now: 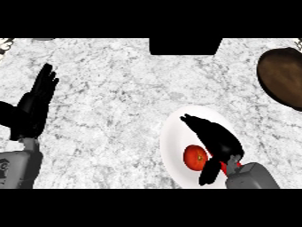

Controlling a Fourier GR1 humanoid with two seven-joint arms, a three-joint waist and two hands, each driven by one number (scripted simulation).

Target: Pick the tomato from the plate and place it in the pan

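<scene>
The right hand (221,143) hangs over the white plate (172,135), fingers straight and thumb spread apart, clasping nothing. The tomato (194,157) lies on the plate just left of its palm, between fingers and thumb (contact cannot be told). The pan (290,80) sits well ahead and to this hand's right. The left hand (32,106) rests open at the view's left, fingers up.

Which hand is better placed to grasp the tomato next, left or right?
Right. The right hand hangs over the plate with the tomato beside its thumb, and the pan lies on that side. The left hand rests open at the view's left, away from both.
</scene>
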